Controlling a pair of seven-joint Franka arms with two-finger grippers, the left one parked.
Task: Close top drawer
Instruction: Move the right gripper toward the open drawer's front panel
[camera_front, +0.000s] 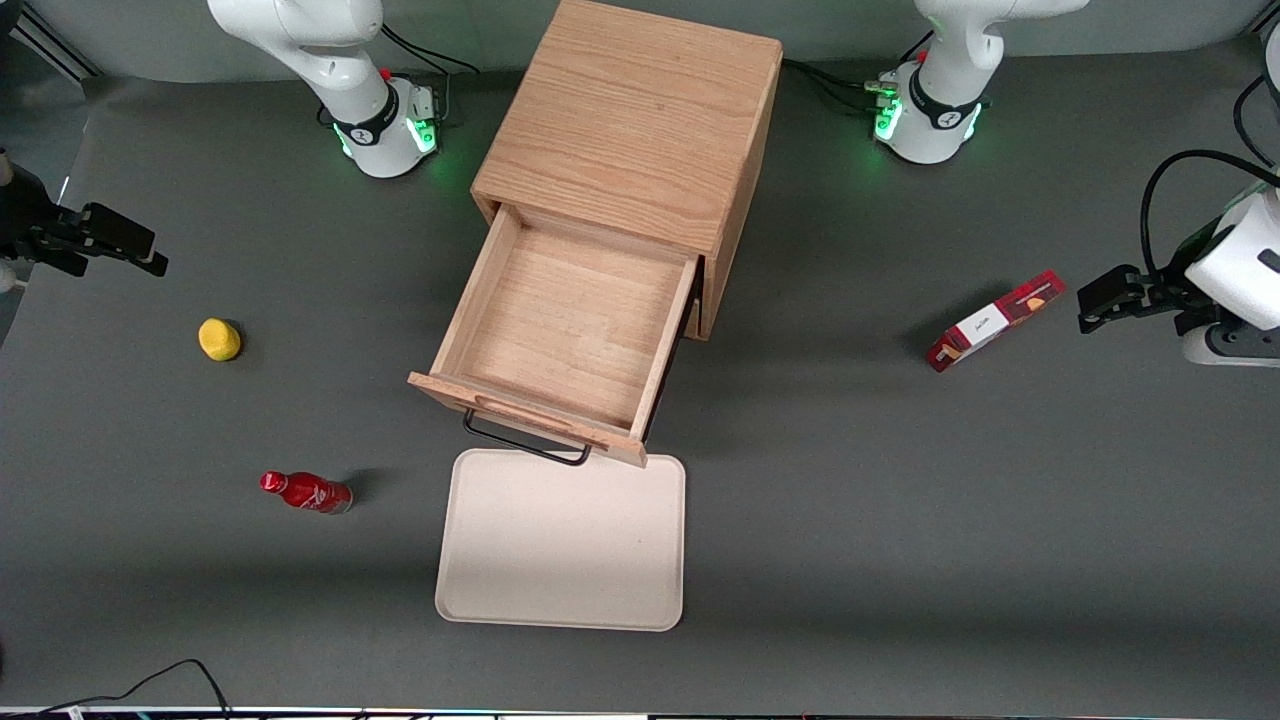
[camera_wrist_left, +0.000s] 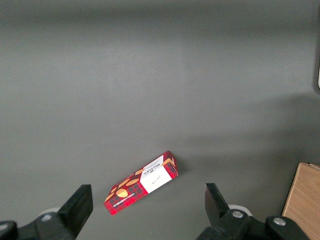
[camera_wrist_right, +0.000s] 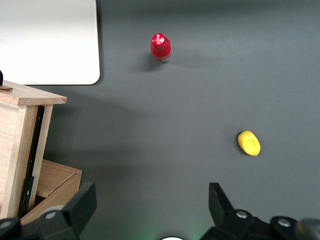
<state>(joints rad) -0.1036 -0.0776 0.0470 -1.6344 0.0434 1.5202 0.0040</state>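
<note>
Top drawer (camera_front: 565, 330): rigid oak, pulled fully out, judged light on runners; best pushed at the front panel (camera_front: 530, 418). Gripper (camera_front: 120, 243), fingers apart, held near the surface's edge.

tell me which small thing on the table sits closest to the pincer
The yellow lemon. It lies nearest the open, empty pincer at the working arm's end; the red bottle is farther, the red box farthest.

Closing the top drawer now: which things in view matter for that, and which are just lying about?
For the job:
- top drawer, pulled out, empty
- its black wire handle
- claw, open, over bare table toward the working arm's end

Lying about:
- lemon
- red bottle
- white tray
- red box
</note>
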